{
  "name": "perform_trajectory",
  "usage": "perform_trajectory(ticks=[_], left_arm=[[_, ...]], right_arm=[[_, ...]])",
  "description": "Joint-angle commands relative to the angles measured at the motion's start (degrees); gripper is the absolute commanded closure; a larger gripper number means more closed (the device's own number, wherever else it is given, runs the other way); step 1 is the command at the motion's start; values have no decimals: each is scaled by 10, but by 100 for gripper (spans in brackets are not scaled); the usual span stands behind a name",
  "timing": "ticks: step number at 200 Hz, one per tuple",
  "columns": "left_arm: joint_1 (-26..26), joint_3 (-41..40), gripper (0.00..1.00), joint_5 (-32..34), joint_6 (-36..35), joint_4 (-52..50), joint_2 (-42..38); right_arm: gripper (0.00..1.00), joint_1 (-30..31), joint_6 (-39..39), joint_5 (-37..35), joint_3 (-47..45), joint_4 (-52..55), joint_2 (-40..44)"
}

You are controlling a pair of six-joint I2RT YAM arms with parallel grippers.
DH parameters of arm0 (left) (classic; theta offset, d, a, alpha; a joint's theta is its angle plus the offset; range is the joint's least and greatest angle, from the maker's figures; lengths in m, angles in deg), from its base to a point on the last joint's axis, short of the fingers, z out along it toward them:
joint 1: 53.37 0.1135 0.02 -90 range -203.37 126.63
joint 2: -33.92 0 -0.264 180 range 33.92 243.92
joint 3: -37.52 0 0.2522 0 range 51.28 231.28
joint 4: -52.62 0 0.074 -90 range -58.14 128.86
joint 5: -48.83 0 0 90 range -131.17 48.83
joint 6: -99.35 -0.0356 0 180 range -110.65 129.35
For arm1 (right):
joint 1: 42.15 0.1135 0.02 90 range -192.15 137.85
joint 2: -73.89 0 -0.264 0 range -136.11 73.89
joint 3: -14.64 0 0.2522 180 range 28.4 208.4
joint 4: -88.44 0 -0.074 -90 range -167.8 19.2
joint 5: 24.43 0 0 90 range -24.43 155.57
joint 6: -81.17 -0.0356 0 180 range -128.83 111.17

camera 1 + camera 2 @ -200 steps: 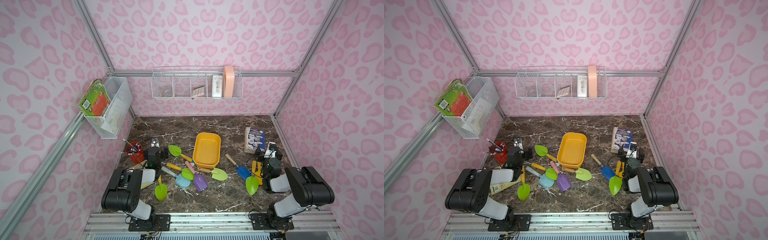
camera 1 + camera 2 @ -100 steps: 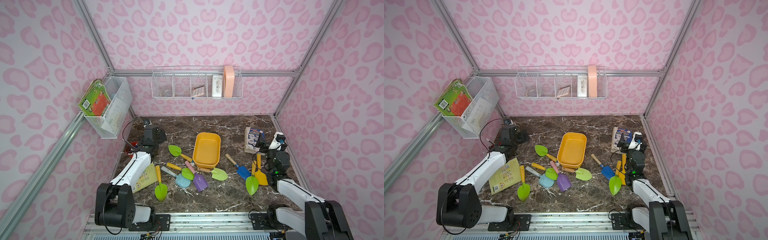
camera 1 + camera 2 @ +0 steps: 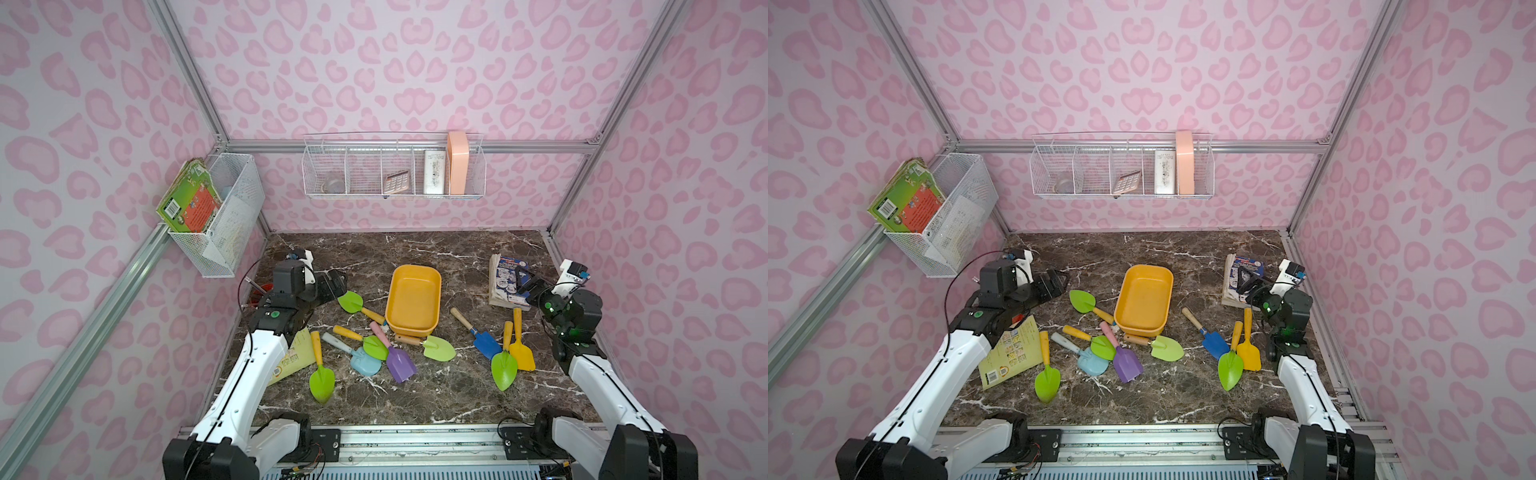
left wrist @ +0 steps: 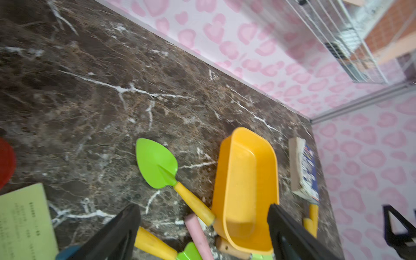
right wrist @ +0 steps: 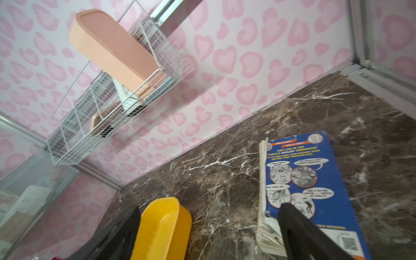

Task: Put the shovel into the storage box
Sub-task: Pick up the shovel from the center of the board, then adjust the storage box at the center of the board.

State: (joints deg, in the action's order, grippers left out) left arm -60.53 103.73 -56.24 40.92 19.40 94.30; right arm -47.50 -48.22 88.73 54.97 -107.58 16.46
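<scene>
Marble tabletop (image 3: 457,257) with storage box (image 3: 413,299), scattered shovels (image 3: 401,363), books (image 3: 503,274).

On the blue book (image 5: 333,180): "THEY LIVE IN THE…", QR code (image 5: 349,244)

the red cup (image 4: 5,162) is cut off by my left wrist view's edge, and my left arm (image 3: 259,357) hides most of it in both top views. the storage box (image 5: 162,227) runs off the right wrist view's edge. the wall basket (image 4: 351,56) is blurred in my left wrist view
</scene>
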Motion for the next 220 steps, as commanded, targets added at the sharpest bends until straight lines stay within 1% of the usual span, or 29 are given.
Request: perform_trajectory(ticks=[1,18,30,52,69,84,106,117,124,146,185,196,220], left_arm=[[-23,-13,10,-63,-13,-36,-27],[-49,-32,15,-68,-7,-51,-47],[-73,-52,15,-60,4,-49,-63],[-123,-79,16,-34,12,-37,-83],[-154,-86,16,-5,15,-38,-83],[-166,-93,16,7,22,-37,-74],[-174,-96,16,21,30,-38,-50],[-175,-93,17,19,31,-33,-32],[-176,-90,17,13,29,-26,-18],[-177,-68,20,-5,21,-10,41],[-177,-36,19,-16,21,33,150],[-178,-26,22,-23,20,47,180],[-178,10,30,-29,15,53,242]], right_arm=[[4,10,-8,32,-4,20,24],[5,23,17,36,10,83,35],[5,48,51,16,32,149,35],[11,97,92,-19,51,219,21],[17,133,115,-62,71,276,-5],[22,161,131,-106,93,324,-40],[30,192,159,-129,112,364,-98],[34,208,168,-145,119,375,-125],[35,218,172,-154,122,379,-141],[35,234,175,-160,139,395,-187],[31,254,177,-171,146,377,-227],[31,255,179,-169,146,370,-237],[33,263,191,-184,171,392,-277]])
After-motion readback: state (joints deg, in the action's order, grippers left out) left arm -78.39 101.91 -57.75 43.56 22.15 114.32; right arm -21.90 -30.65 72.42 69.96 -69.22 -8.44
